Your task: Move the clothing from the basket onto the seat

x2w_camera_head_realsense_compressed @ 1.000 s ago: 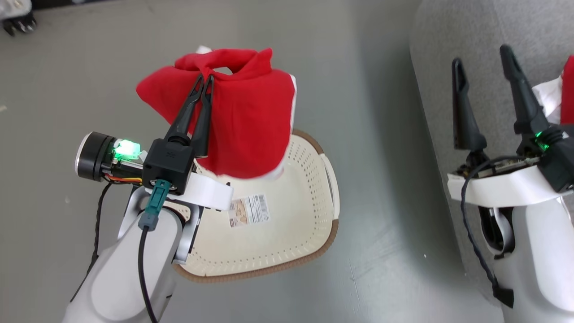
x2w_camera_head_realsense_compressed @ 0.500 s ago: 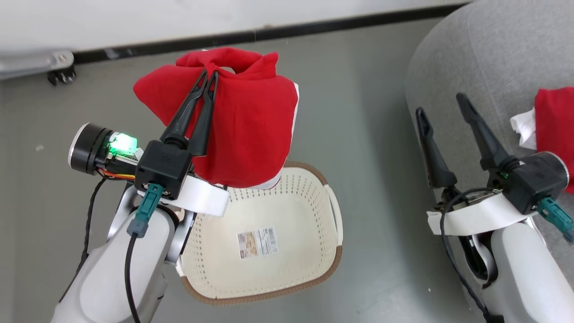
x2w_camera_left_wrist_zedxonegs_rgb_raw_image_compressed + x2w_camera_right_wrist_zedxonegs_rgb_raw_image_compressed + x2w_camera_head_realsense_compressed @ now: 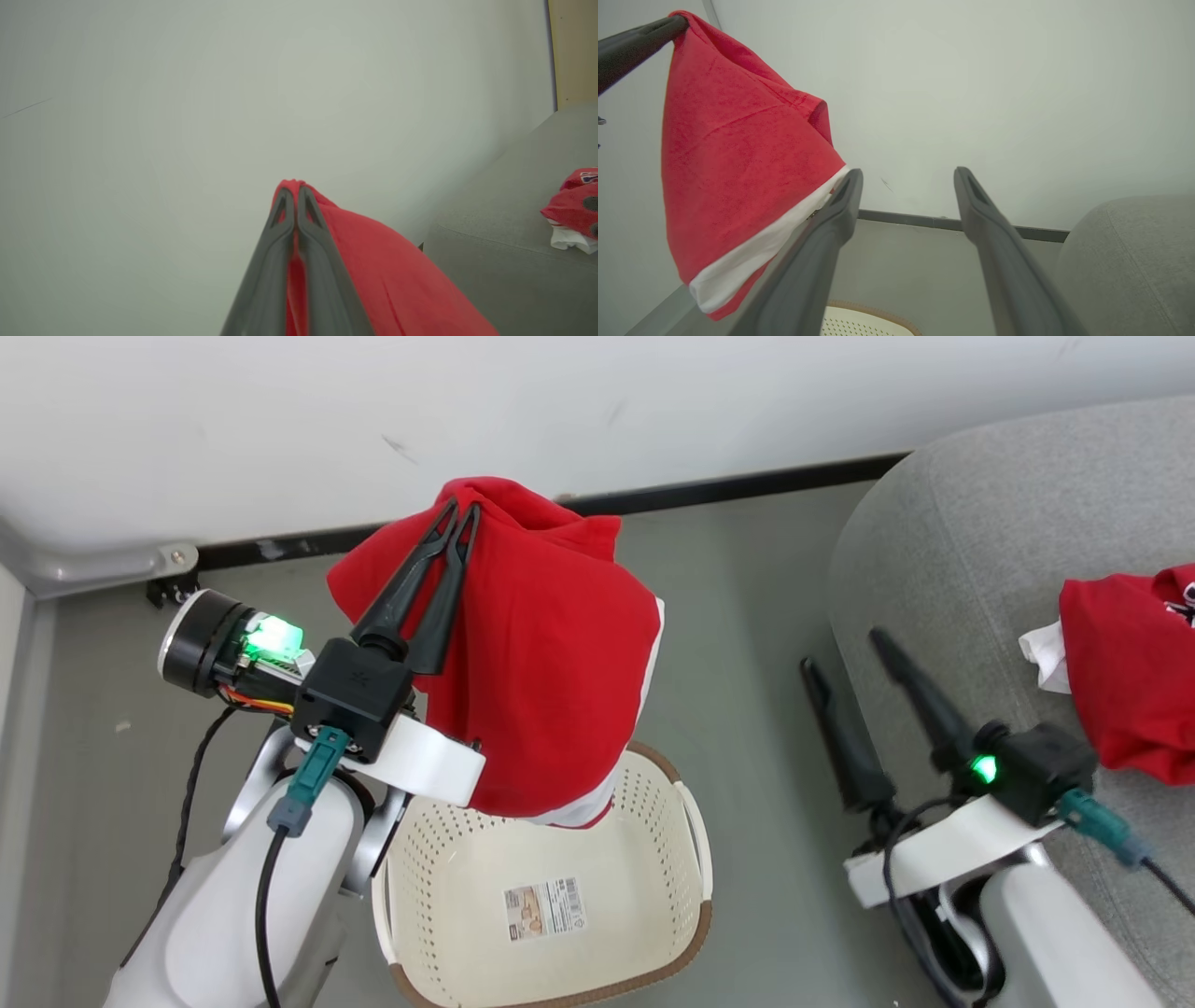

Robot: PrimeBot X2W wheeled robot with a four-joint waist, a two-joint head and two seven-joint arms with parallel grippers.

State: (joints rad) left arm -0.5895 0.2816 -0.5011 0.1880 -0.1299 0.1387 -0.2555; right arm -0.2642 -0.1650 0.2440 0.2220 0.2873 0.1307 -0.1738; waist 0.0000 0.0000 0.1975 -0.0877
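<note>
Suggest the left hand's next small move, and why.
Probably swing right toward the sofa: the left hand is shut on a red garment hanging above the basket, and a second garment already lies on that sofa.

Red garment [image 3: 560, 644] hangs above cream basket [image 3: 689, 882] (second garment [image 3: 1130, 681] lies on grey seat [image 3: 934, 541]).

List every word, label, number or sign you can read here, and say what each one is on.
Nothing reads clearly enough to quote.
Paper label on the basket floor: printed lines and a small picture, too small to read.
Red jersey on the sofa: a sliver of black-and-white print at the picture edge, unreadable.
Patch on that jersey, left wrist view: blurred.
Held red garment: no print shows.
</note>
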